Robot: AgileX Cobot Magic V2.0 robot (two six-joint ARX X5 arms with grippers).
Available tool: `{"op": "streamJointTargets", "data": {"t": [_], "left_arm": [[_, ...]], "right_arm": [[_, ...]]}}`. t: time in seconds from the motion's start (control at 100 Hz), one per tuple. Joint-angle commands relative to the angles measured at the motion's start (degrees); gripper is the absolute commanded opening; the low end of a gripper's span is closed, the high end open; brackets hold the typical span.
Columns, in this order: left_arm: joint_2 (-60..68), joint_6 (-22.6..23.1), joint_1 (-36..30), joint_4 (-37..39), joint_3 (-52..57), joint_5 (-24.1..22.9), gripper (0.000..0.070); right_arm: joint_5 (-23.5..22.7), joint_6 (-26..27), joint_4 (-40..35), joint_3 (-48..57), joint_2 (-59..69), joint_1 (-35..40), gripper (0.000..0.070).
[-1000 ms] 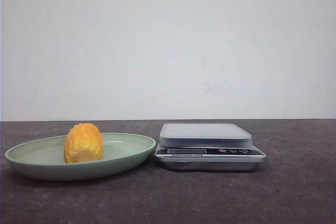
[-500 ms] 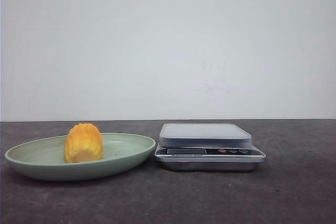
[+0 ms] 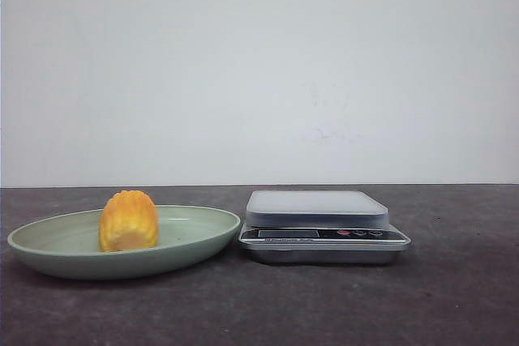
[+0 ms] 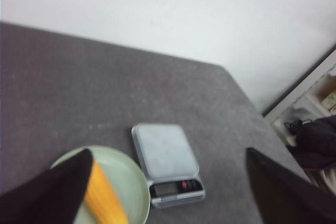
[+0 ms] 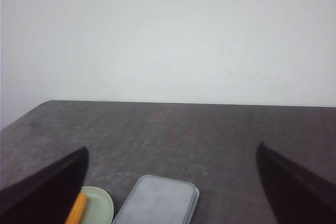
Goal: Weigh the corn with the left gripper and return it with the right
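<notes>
The corn [image 3: 128,221], a stubby yellow-orange cob piece, lies on a pale green plate [image 3: 195,245] at the left of the table. To the right of the plate stands a silver kitchen scale [image 3: 318,208] with nothing on its platform. Neither gripper appears in the front view. My left gripper [image 4: 168,151] hangs open high above the table, looking down on the corn [image 4: 105,198], the plate [image 4: 134,179] and the scale [image 4: 165,153]. My right gripper [image 5: 172,148] is open too, well above the scale [image 5: 157,200]; the corn [image 5: 77,211] peeks out beside one dark finger.
The dark grey tabletop [image 3: 454,297] runs up to a plain white wall. In the left wrist view, white shelving and a dark object [image 4: 315,135] stand beyond the table's far corner.
</notes>
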Motion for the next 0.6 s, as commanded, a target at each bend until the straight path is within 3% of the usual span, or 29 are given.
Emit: {"op": "streamJointTargets", "data": {"t": [0.0,0.05,0.13,0.43,0.59], "left_arm": [[0.81,0.61,-0.04,-1.09,0.96,-0.09,0.0627],[1.03,0.61,-0.04,-2.38,0.96,-0.11,0.0633],[1.25,0.57,-0.04,-4.59,0.96,-0.81,0.07],[2.99,0.87,-0.04,-11.47,0.87,-5.49,0.07],[4.46,-1.25,-0.07,-11.61,0.87,-5.16,0.07]], "right_arm": [[-0.46,1.38,0.48,0.77,0.13,0.22,0.0683],[-0.61,1.79,0.42,0.77,0.13,0.22,0.0683],[-0.59,1.86,0.09,0.77,0.13,0.22,0.0683],[-0.57,1.84,-1.44,0.74,0.13,0.22,0.0682],[0.0,1.77,-2.67,0.72,0.13,0.24,0.0682]]}}
